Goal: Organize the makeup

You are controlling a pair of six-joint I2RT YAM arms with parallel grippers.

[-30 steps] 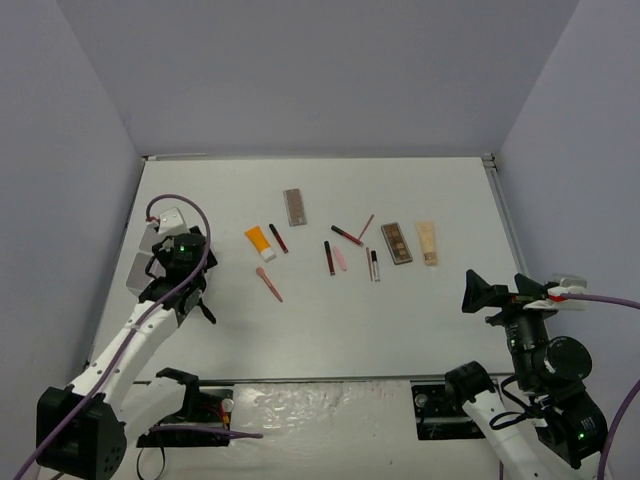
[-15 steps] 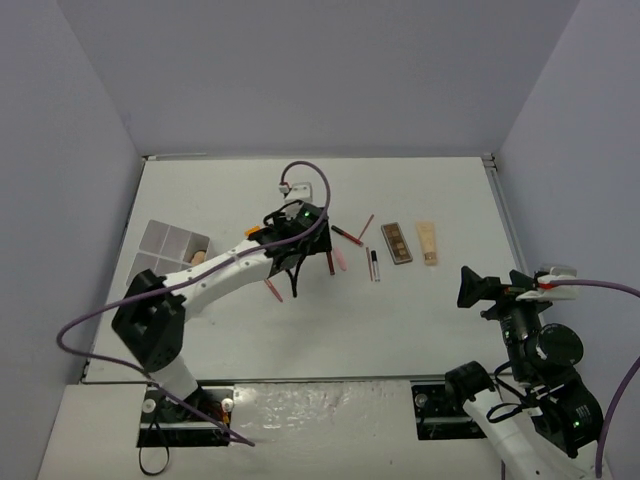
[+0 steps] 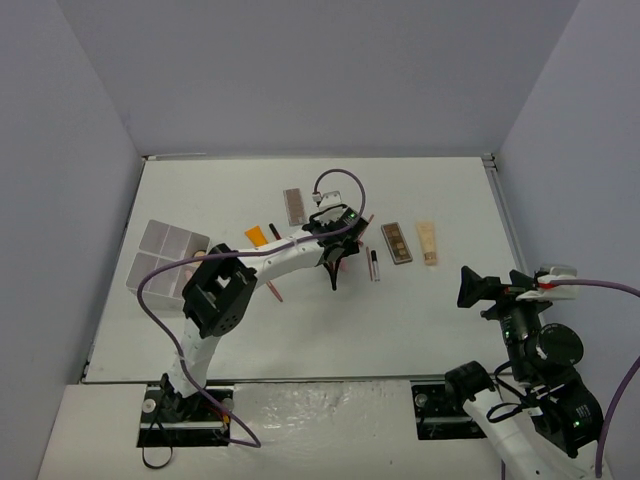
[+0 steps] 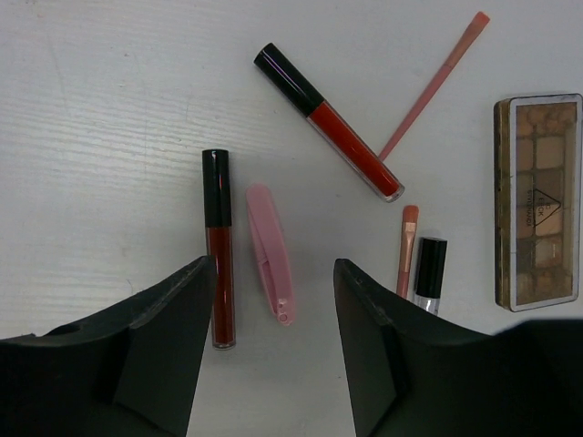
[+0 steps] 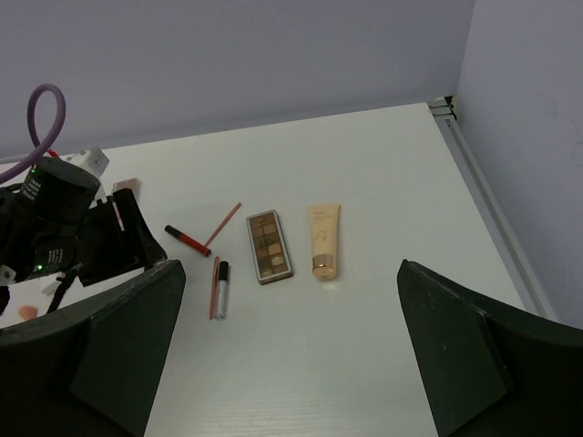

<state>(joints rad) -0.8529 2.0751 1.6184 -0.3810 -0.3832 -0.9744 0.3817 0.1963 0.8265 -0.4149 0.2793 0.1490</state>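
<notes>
Left gripper [image 4: 273, 305], jaws parted and empty, hangs above the pink stick [image 4: 271, 253] on the table [image 4: 109, 109]. Descend centred, clearing the dark-red stick [image 4: 218, 246] alongside. Right gripper [image 5: 287, 309] stands wide, idle.

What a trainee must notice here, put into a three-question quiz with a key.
1. True or false: in the left wrist view, the pink stick lies between the open fingers of the left gripper.
2. Pick one: what lies directly beside the beige tube? A) an eyeshadow palette B) the orange tube C) the compartment box
3. Short answer: which gripper hangs open and empty, off to one side?
Key: 1 true; 2 A; 3 the right gripper.
</notes>
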